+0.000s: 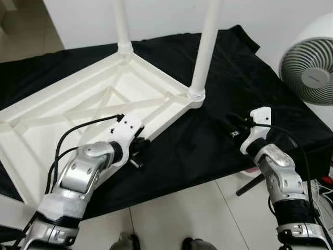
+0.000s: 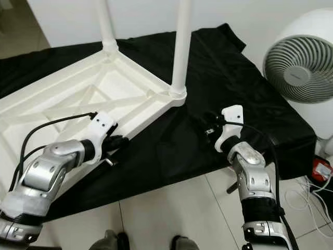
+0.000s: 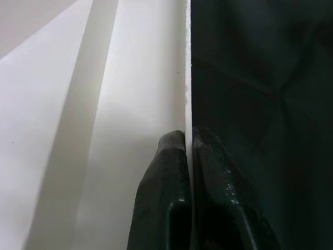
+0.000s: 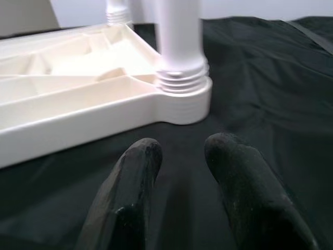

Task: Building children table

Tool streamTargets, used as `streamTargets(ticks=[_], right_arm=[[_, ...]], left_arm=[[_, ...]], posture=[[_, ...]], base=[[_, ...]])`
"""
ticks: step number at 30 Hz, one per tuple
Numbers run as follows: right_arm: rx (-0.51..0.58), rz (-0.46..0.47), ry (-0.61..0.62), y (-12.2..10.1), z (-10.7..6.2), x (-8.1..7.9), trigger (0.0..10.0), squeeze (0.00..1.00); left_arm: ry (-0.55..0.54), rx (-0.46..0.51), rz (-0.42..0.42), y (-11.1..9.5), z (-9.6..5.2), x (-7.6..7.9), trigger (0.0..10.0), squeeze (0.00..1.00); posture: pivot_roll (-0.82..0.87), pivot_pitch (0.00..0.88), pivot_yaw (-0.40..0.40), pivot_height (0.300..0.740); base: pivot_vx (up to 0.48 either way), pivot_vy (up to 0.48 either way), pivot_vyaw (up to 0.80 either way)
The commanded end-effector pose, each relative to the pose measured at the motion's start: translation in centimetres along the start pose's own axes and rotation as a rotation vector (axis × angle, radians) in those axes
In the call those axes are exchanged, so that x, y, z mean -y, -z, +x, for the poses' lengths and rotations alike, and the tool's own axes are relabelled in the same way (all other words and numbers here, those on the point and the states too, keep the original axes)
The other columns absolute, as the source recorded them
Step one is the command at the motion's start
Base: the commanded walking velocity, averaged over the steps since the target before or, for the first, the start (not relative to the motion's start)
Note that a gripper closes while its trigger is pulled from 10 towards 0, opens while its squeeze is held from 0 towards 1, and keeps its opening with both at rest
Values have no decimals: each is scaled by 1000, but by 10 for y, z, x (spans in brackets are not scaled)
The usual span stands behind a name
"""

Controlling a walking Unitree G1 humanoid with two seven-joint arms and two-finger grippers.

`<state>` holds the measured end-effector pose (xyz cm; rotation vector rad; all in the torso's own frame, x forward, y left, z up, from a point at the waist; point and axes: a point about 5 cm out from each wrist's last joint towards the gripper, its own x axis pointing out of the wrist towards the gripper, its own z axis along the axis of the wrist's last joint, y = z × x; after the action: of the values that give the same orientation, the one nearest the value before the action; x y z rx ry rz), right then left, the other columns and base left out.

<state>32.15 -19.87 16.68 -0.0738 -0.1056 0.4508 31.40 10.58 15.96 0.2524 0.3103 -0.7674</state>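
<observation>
On a black cloth (image 1: 223, 104) spread over a table: white plastic tabletop (image 1: 78, 112), upside down, ribbed underside facing up. Two white legs fitted at the corners in view, both upright: far leg (image 1: 122, 23) at the back corner, near leg (image 1: 204, 49) at the corner toward the right arm, seated in a threaded collar as seen from the right wrist view. Remaining corners out of frame; fitted or not, cannot be told. No loose leg seen on the cloth.

Left gripper (image 3: 188, 140) at the near edge of the tabletop; fingers (image 3: 158, 187) pinched narrow on the thin rim wall, one pad inside, one outside against the cloth. Reads as a steadying or repositioning hold.

Right gripper (image 4: 179, 148) low over the cloth, just short of the near leg's corner; fingers apart, nothing between them, not touching leg or tabletop.

White fan (image 1: 312, 62) standing beside the cloth on the right; cables (image 2: 307, 195) on the floor near it.

Assessment: assembly partly done, at least two legs mounted. Outstanding, as judged: any unfitted legs, tightness check on the near leg, then turning the table upright.
</observation>
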Motion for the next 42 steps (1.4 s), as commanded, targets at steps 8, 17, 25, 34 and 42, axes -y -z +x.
streamTargets(ticks=[8, 17, 25, 34, 42], right_arm=[[5, 14, 20, -1, -3, -2, 10000, 0], [8, 17, 42, -1, -7, -3, 10000, 0], [5, 23, 47, 2, -7, -5, 10000, 0], [8, 33, 25, 1, -2, -9, 10000, 0], [1, 34, 14, 2, 0, -10, 10000, 0]], left_arm=[[-134, 66, 50, -23, 41, 8, 0, 0], [-74, 99, 105, -38, 58, 19, 10000, 0], [9, 224, 90, -42, 44, 24, 10000, 1000], [-16, 261, 138, -39, 20, 20, 10000, 0], [-12, 168, 194, -18, -6, 16, 10000, 0]], posture=[[-110, 150, 45, 740], [-128, 153, 61, 740], [-103, 154, 60, 740], [-90, 154, 56, 740], [-63, 154, 39, 740]], base=[[0, 0, 0], [0, 0, 0], [0, 0, 0], [0, 0, 0], [0, 0, 0]])
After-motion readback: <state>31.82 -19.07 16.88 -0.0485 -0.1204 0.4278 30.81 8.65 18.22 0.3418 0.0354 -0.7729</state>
